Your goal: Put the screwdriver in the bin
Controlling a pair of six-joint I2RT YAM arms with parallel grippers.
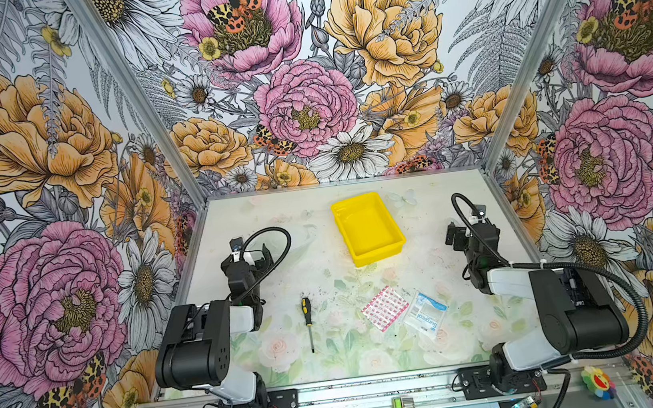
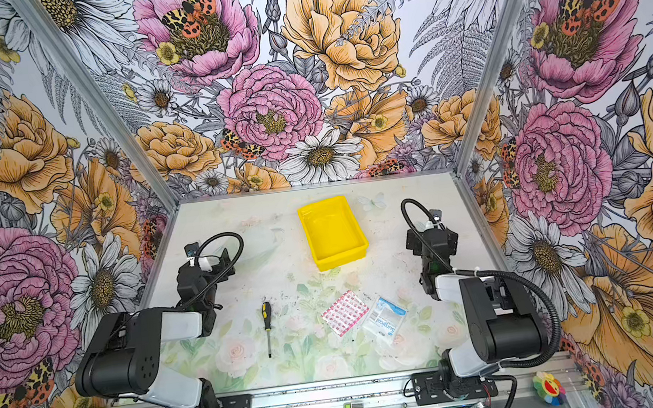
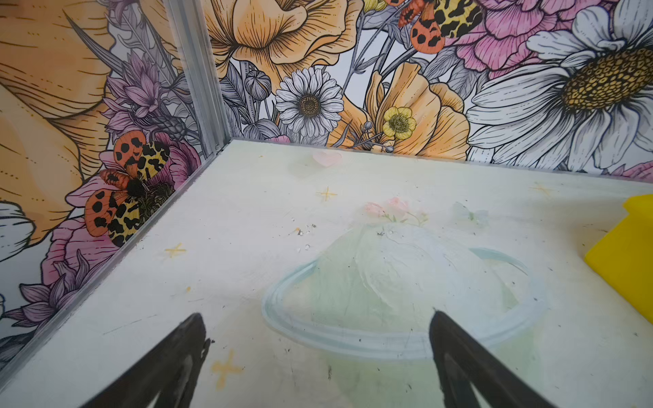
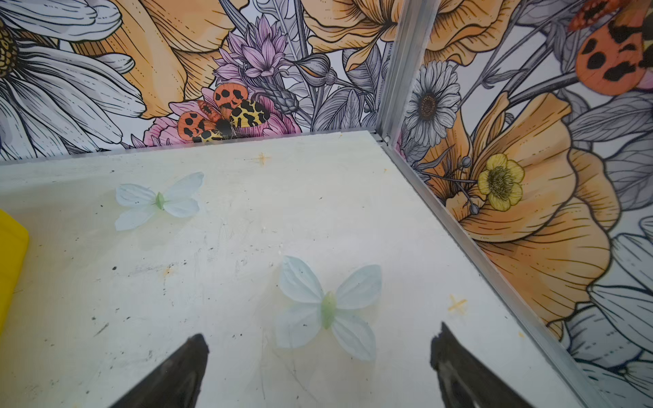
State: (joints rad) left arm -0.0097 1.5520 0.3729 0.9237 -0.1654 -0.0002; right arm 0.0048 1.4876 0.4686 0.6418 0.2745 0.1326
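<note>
**Screwdriver flat on the counter, outside the bin; both claws spread**

The small slim screwdriver [image 1: 308,323] [image 2: 267,327], with a black handle marked yellow and a thin silver shaft, lies flat on the pale, flower-printed counter [image 1: 311,236]. In both top views it sits in the near half of the counter. Its handle points toward the back wall and its tip toward the front rail. Nothing touches it.

The shallow rectangular bright yellow plastic bin [image 1: 380,254] [image 2: 343,258] stands farther back, near the middle of the counter and turned slightly askew. It is well apart from the screwdriver, and its inside shows only bare yellow floor.

The left claw [image 3: 316,316] hangs over the counter's back left part with its two dark fingers [image 3: 183,349] spread wide. Only the printed surface shows between them. A corner of the bin shows at the edge of the left wrist view.

The right claw [image 4: 319,332] is spread just as wide over the back right part, above a pale blue butterfly printed on the counter, and it grips nothing. A sliver of the bin's wall shows at the edge of the right wrist view. Each claw is well apart from the screwdriver, with the bin between the two.

To the right of the screwdriver lie two more things, just beside each other. One is a flat square packet [image 1: 385,308] in a pink-and-white check. The other is a clear plastic pouch [image 1: 425,312] with blue print. Both are nearer the right arm than the left.
</note>
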